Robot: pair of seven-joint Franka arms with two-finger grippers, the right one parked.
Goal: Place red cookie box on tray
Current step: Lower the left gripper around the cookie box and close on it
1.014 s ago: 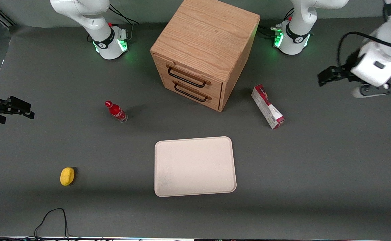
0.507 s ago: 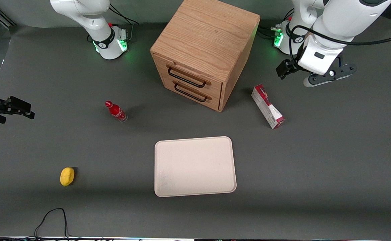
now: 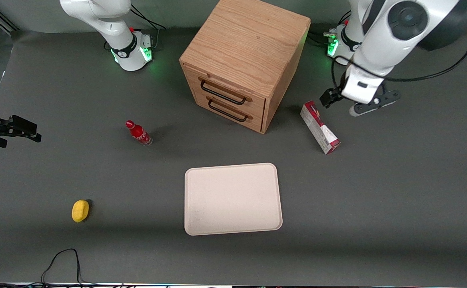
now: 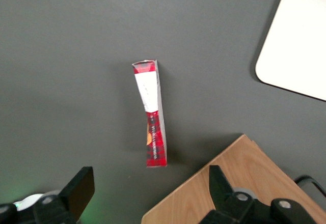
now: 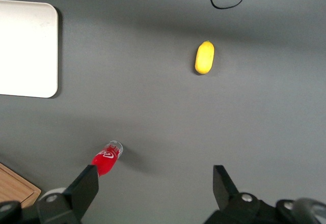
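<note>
The red cookie box [image 3: 319, 127] lies flat on the grey table beside the wooden cabinet, toward the working arm's end. In the left wrist view the red cookie box [image 4: 153, 114] shows a white panel at one end and red print at the other. My gripper [image 3: 326, 99] hangs above the table, just off the box's end that is farther from the front camera. The gripper [image 4: 148, 189] is open, its black fingers [image 4: 79, 191] wide apart with only table and cabinet edge between them. The beige tray [image 3: 233, 198] lies bare, nearer the front camera than the box; a corner of the tray [image 4: 295, 35] shows.
A wooden two-drawer cabinet [image 3: 245, 60] stands close beside the box, its drawers facing the tray. A small red bottle [image 3: 138, 133] and a yellow object [image 3: 80, 210] sit toward the parked arm's end. A black cable [image 3: 61, 260] loops near the front edge.
My arm has swung in from the working arm's end of the table toward the cabinet and come down, bringing the gripper close to the cookie box. The box and tray have not moved.
</note>
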